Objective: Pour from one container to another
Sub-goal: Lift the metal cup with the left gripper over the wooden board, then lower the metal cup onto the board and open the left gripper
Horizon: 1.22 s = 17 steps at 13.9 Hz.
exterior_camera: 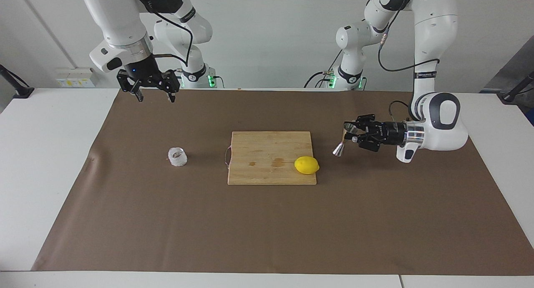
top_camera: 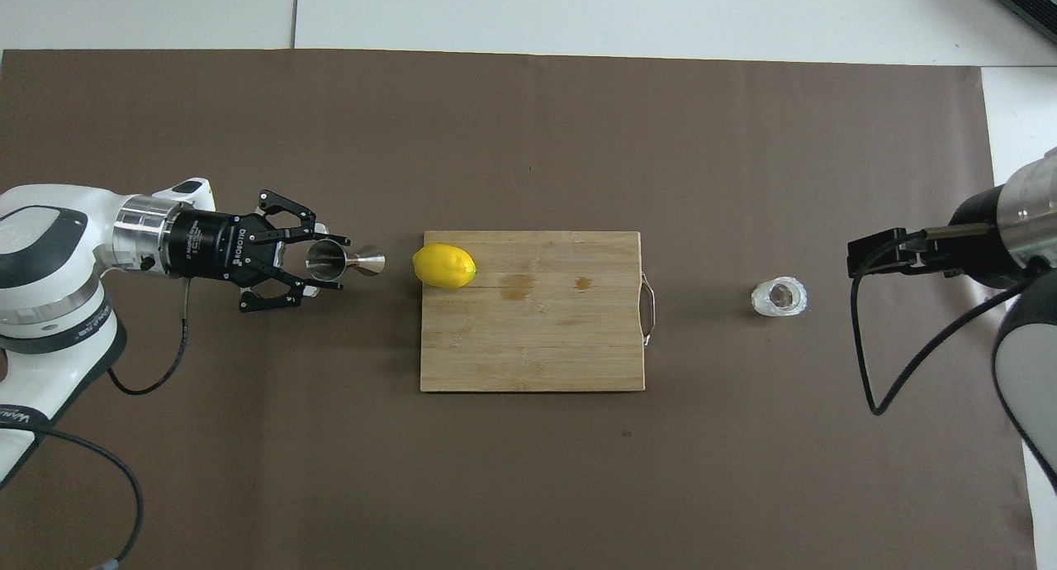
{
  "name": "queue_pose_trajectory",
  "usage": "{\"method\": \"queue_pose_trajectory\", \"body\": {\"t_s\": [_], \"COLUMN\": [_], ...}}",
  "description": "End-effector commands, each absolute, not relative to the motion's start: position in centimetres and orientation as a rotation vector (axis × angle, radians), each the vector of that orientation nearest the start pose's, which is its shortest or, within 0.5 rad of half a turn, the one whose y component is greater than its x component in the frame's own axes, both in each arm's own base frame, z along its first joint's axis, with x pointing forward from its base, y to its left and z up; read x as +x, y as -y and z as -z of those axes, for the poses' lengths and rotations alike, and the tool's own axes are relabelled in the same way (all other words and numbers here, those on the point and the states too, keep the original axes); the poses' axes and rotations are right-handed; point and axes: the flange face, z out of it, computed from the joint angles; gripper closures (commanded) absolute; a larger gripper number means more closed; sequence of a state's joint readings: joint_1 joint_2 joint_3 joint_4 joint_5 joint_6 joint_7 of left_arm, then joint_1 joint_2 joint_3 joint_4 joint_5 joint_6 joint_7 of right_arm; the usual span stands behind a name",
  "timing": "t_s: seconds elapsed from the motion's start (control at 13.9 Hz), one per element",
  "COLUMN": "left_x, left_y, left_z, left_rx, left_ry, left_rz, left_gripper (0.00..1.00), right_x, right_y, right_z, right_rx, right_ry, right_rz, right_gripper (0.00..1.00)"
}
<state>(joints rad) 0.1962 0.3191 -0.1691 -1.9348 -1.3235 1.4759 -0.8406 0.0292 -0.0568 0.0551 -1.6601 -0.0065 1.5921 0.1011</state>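
Lying between the two task things, a wooden cutting board [exterior_camera: 271, 157] sits mid-desk on the brown mat [exterior_camera: 267, 229], its wire handle toward the right arm's end, with a yellow lemon [exterior_camera: 306, 165] on the corner toward the left arm's end. The left gripper [exterior_camera: 349, 134], jaws clenched on the steel jigger [exterior_camera: 344, 142], holds it tilted in the air over the mat just beside that lemon corner. White lettering on the gripper body reads "ROBOTIQ" in the overhead view. The frosted glass cup [exterior_camera: 177, 157] stands upright on the mat, well apart from the board. The right gripper [exterior_camera: 155, 97] hangs with jaws released above the mat toward the right arm's end, waiting.
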Motion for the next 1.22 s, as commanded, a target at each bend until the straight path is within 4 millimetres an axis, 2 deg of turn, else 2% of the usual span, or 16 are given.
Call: {"method": "queue_pose_trajectory", "body": {"t_s": [0.0, 0.14, 0.29, 0.5, 0.65, 0.79, 1.01, 1.15], "left_x": [56.0, 55.7, 55.3, 54.1, 53.2, 52.0, 50.8, 50.5], "left_y": [12.8, 15.7, 19.6, 25.1, 28.2, 31.3, 33.8, 34.4], "left_z": [-37.9, -37.7, -37.3, -36.8, -36.0, -34.2, -32.8, -31.9], "left_rx": [1.404, 1.389, 1.389, 1.292, 1.237, 1.227, 1.245, 1.250], "left_ry": [-1.206, -1.227, -1.251, -1.291, -1.306, -1.352, -1.428, -1.480], "left_rz": [1.249, 1.235, 1.207, 1.206, 1.222, 1.210, 1.141, 1.108], "left_gripper": [1.00, 1.00, 1.00, 1.00, 1.00, 1.00, 1.00, 1.00], "right_x": [52.8, 52.8, 52.8, 52.8, 52.8, 52.8, 52.9, 52.9], "right_y": [-4.3, -4.3, -4.2, -4.3, -4.2, -4.2, -4.1, -4.1], "right_z": [-61.7, -61.7, -61.7, -61.7, -61.7, -61.7, -61.7, -61.7], "right_rx": [-3.129, -3.129, -3.129, -3.129, -3.129, -3.129, -3.129, -3.129], "right_ry": [0.006, 0.006, 0.006, 0.009, 0.006, 0.006, 0.004, 0.004], "right_rz": [-0.028, -0.028, -0.028, -0.028, -0.028, -0.028, -0.028, -0.028], "right_gripper": [0.00, 0.00, 0.00, 0.00, 0.00, 0.00, 0.00, 0.00]}}
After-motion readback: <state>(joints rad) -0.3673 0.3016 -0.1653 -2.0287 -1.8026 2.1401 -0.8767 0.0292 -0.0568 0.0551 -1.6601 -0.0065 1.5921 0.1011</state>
